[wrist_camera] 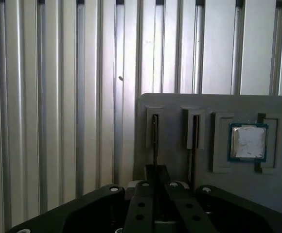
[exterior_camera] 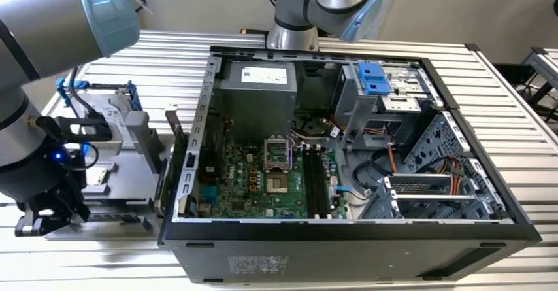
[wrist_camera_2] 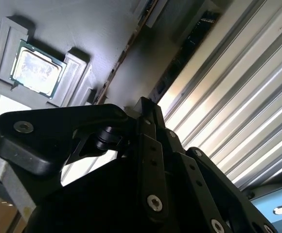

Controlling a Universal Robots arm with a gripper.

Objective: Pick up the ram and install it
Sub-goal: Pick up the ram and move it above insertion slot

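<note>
The pincer [wrist_camera: 155,171] is down at the grey holder [wrist_camera: 180,104], which lies on the ribbed metal tabletop [wrist_camera: 58,97]. In the exterior view this spot is at about 8 o'clock from the open case [exterior_camera: 349,242], just beside its wall. The arm [exterior_camera: 44,16] bends over it from 10 o'clock.

In the first wrist view the ram [wrist_camera: 154,138] stands on edge in one of the holder's two narrow pockets. Its thin edge runs straight into the pincer, whose black fingertips [wrist_camera: 148,175] sit close together on either side of it. The pincer looks clenched on the ram. The stick has not left its pocket.

A second stick [wrist_camera: 195,138] stands on edge in the neighbouring pocket, near the ram but apart from it. Past that, the square silver processor [wrist_camera: 248,141] lies flat in its own recess.

In the exterior view the case lies on its side with the green motherboard [exterior_camera: 248,186] facing up. The long black memory slots [exterior_camera: 318,181] run from 12 to 6 o'clock along the board's 3 o'clock edge, well apart from the pincer.
</note>
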